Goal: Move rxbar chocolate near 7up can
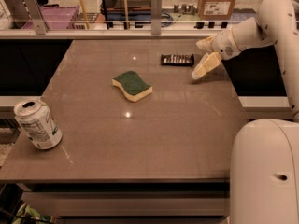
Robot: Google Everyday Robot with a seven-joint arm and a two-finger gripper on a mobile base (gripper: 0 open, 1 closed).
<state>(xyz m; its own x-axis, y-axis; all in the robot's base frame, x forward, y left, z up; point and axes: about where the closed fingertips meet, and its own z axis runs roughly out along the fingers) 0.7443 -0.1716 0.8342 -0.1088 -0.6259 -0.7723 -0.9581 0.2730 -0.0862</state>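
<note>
Pale lettering on rxbar chocolate (177,59) unreadable; 7up can (38,125) print too. Glossy brown desk (163,125) carried sponge (132,85). Tool (202,56) hovered just beside bar, fingers apart, empty. Cardboard box (217,1) behind.

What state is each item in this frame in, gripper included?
rxbar chocolate: lying flat at the far side of the table, not gripped.
7up can: standing at the near left corner, dented.
sponge: lying green side up, mid-table, untouched.
gripper: open, empty, just right of the bar.
</note>
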